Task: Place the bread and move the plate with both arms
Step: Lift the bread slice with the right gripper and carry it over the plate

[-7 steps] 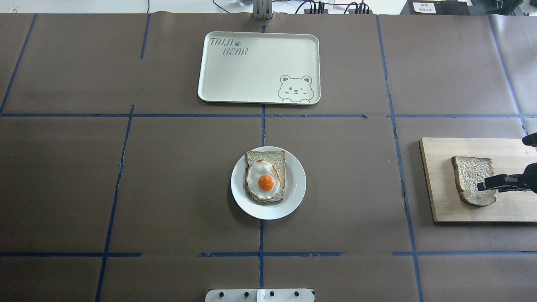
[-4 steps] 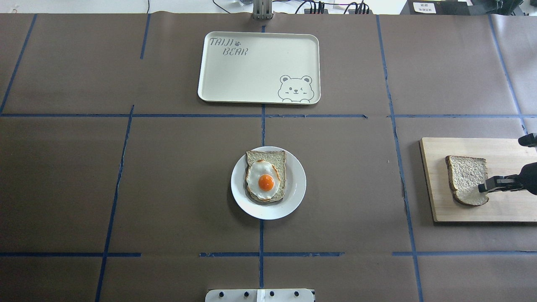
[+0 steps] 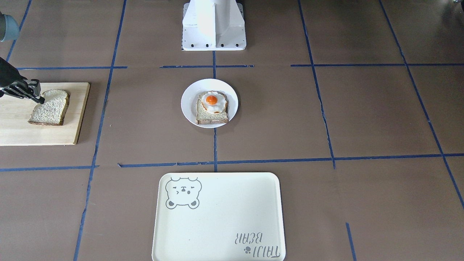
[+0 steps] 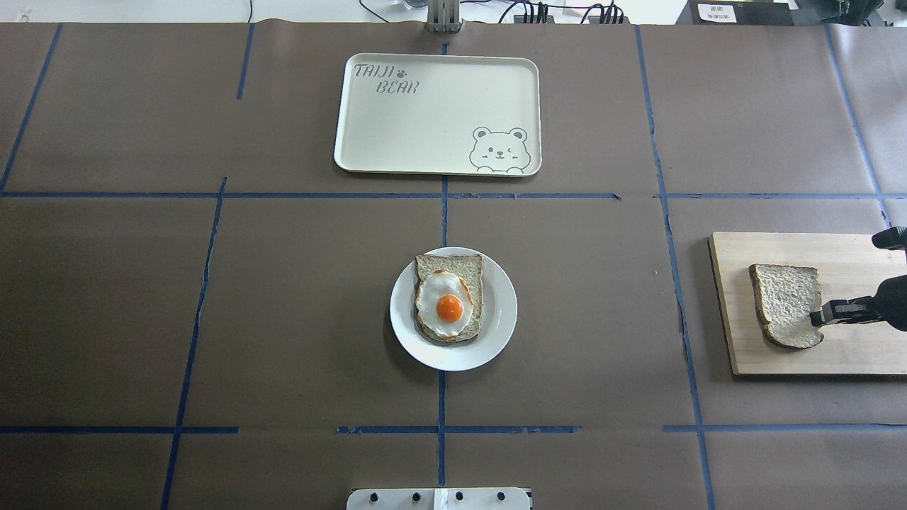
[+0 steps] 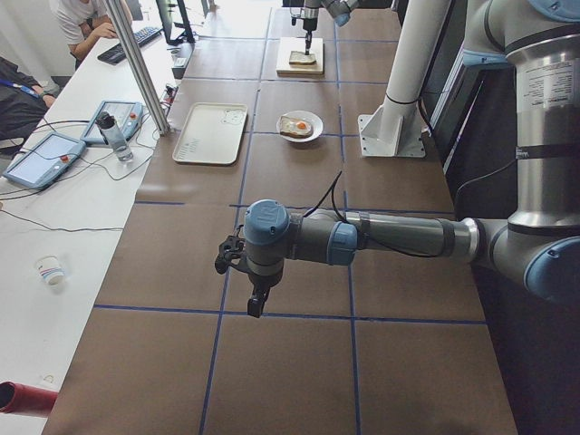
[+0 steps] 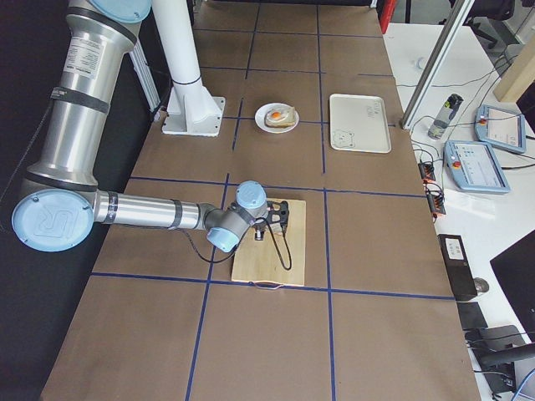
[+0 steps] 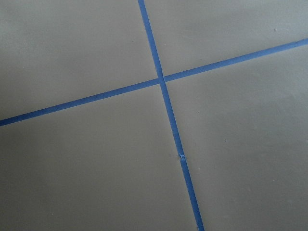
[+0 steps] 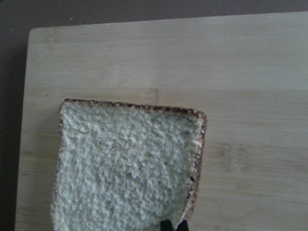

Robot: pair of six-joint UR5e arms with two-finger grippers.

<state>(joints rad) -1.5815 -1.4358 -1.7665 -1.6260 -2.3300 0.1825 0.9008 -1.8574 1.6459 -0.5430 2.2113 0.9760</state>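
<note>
Wooden and pale, a rectangular cutting board [image 4: 850, 354] lies on the brown paper-covered table [image 4: 283, 297] far out on the robot's right, and the plain slice of tan bread with a dark crust [image 4: 783, 301] rests on it, crumb face up. The right arm's black two-finger gripper [image 4: 818, 316] reaches in low from the outer side of the board and meets the bread at the corner by its rounded end, on the edge turned away from the table's middle. In the right wrist view the two black fingertips [image 8: 166, 225] sit close together at the bottom, one on each side of the crust of the bread [image 8: 125, 163], so the jaws are pinched on that edge. Whether the edge is raised off the board cannot be told.

At the table's centre, well apart from the board, stands the small round white plate [image 4: 496, 333], which carries another bread slice topped with a fried egg [image 4: 448, 297]. Beyond it, farther from the robot, lies the cream rectangular tray with a bear drawing [image 4: 425, 113].

From the left side view, the left gripper [image 5: 256, 299] hangs above bare table crossed by blue tape lines [image 7: 161, 79], far from the bread; whether its jaws are apart or together cannot be told.
</note>
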